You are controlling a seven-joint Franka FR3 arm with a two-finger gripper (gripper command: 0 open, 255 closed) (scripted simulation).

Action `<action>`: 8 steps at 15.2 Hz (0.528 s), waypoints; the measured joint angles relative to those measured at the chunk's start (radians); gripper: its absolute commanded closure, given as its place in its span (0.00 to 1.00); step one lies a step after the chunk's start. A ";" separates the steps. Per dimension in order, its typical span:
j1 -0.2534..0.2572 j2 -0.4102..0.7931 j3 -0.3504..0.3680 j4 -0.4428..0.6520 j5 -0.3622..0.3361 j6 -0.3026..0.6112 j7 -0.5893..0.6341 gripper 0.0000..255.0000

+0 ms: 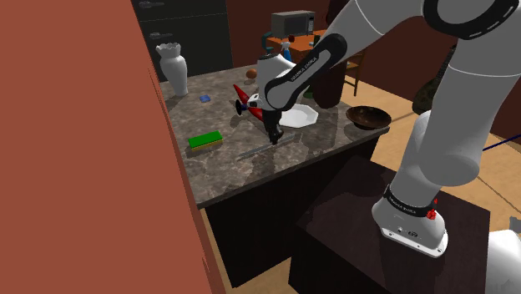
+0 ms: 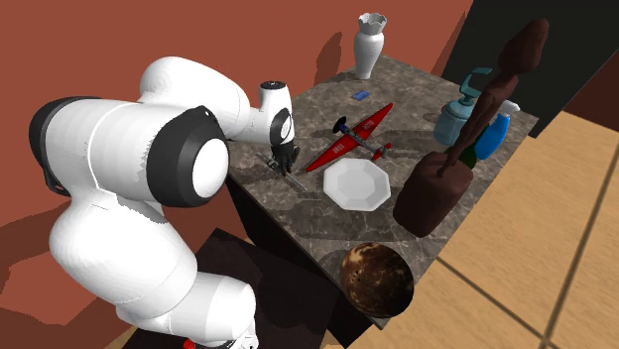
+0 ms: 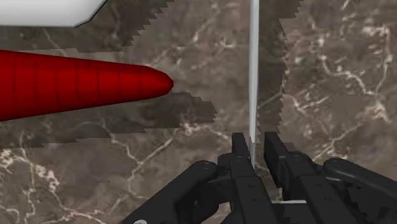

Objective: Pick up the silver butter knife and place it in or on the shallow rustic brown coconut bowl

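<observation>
Two fingers [image 3: 242,153] of my gripper [image 3: 256,139] stand narrowly apart astride the silver butter knife [image 3: 254,70] on the marble counter [image 3: 331,76], brown bowl [image 1: 368,117] at three o'clock from it in the shoulder view.

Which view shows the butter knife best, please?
The wrist view: the butter knife runs bright and straight out from the pincer. The shoulder view shows a thin sliver on the counter; the second exterior view, barely a glimpse.
</observation>
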 measured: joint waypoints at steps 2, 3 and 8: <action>0.000 0.000 0.000 0.000 0.000 0.000 0.000 1.00; 0.000 0.000 0.000 0.000 0.000 0.000 0.000 1.00; 0.000 -0.005 0.000 0.002 -0.001 -0.007 0.001 1.00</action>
